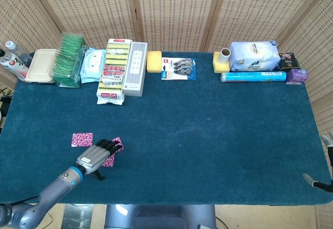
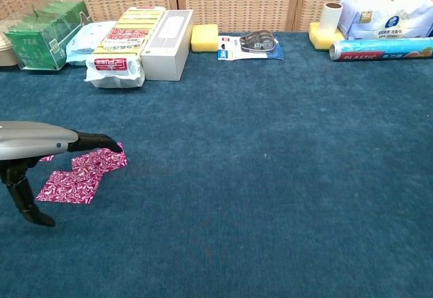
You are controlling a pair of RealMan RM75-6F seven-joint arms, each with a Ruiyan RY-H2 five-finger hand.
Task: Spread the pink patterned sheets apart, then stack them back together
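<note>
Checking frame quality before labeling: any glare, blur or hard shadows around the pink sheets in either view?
Head view: even light, no glare, pink sheets sharp though small; only a faint shadow by the left hand. Chest view: sheet pattern crisp, left hand in focus with a soft highlight along its top, cut by the left edge of the picture.

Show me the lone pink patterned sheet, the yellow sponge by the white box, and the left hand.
Lone pink patterned sheet [image 1: 82, 139], head view, its centre.
Yellow sponge [image 1: 154, 61], head view, top face.
Left hand [image 1: 95, 158], head view, back of the hand.
</note>
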